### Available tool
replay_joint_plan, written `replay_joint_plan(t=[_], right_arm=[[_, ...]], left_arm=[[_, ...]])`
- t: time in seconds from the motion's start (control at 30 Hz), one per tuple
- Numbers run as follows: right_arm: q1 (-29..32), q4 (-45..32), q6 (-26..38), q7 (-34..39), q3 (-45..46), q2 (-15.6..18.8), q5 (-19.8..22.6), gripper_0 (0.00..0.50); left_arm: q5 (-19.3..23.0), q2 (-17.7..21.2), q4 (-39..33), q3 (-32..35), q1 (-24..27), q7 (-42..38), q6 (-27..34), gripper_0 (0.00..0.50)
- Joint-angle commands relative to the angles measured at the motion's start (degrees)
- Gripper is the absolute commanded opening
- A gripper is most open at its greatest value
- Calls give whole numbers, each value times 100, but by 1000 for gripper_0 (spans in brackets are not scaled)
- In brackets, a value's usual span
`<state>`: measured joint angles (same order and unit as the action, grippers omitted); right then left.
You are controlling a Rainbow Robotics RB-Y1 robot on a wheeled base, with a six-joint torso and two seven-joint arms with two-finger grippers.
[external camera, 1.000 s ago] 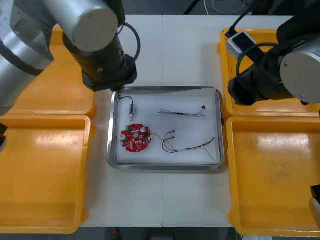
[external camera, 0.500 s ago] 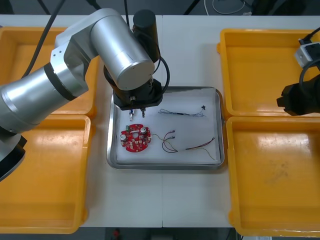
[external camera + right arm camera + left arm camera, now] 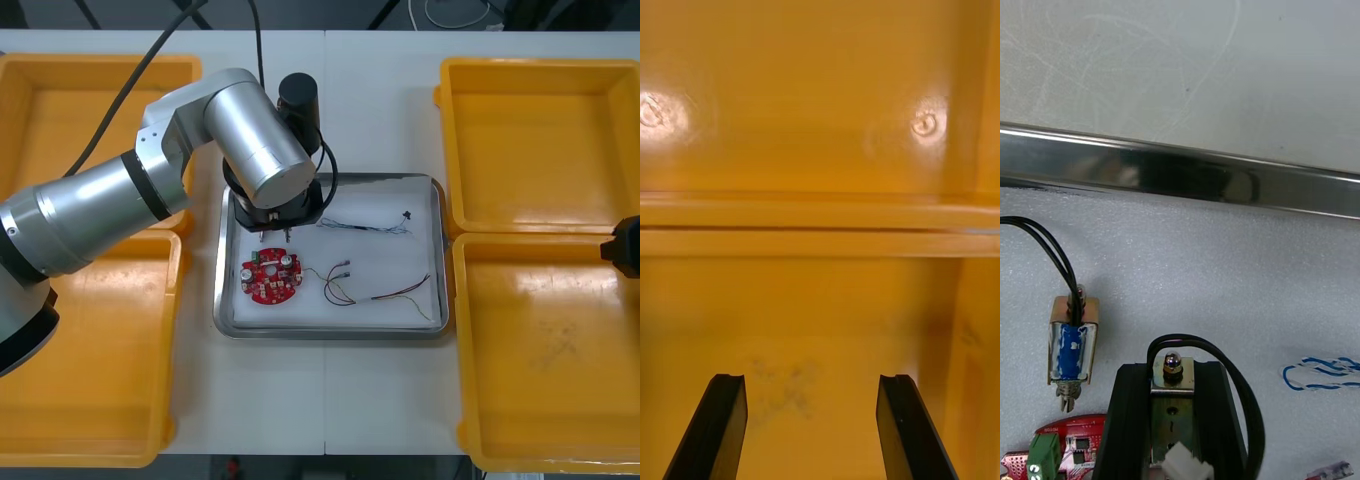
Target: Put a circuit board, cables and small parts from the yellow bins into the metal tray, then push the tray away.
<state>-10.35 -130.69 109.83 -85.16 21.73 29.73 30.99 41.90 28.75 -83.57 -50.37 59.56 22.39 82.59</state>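
One small metal part (image 3: 1172, 386), carrying a looped black cable (image 3: 1187, 339), is being gripped between the fingers of the left pincer (image 3: 273, 236) over the far-left corner of the metal tray (image 3: 330, 331). A second small metal part (image 3: 1073, 341), blue-coiled, is lying just beside those fingers, apart from them, with the red circuit board (image 3: 271, 278) nearby. The right pincer (image 3: 811, 382) is hovering open above a yellow bin (image 3: 820, 112) at the right edge of the surface (image 3: 330, 400).

Light fell bright and even from overhead. 2 round glare spots sat on the yellow bin (image 3: 820, 112) floor. The metal tray (image 3: 1180, 169) rim mirrored dark and pale patches. A highlight gleamed on the small metal part (image 3: 1171, 396) clamped in the left gripper (image 3: 1174, 369). Soft shadow lay under the left arm (image 3: 200, 170).
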Motion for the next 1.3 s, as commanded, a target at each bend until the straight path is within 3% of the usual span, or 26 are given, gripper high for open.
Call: replay_joint_plan(t=[0.03,0.37,0.73,0.93,1.1,1.3], right_arm=[[349,-325,17,228,217,-2,109,500],[481,-422,17,316,244,-213,197,500],[560,-431,17,324,235,-204,232,500],[560,-519,17,351,235,-151,250,500],[569,-545,17,289,173,-2,364,500],[586,-826,17,201,-187,227,522,500]], left_arm=[[-50,-133,-28,-87,276,-182,-77,500],[-85,-133,-125,-8,276,-253,-24,500],[-68,175,-1039,1144,267,-147,1417,500],[47,518,-1680,2014,-41,363,2156,500],[433,1001,-2357,2831,-471,943,2741,500],[899,1643,-3113,3569,-1113,1584,2741,500]])
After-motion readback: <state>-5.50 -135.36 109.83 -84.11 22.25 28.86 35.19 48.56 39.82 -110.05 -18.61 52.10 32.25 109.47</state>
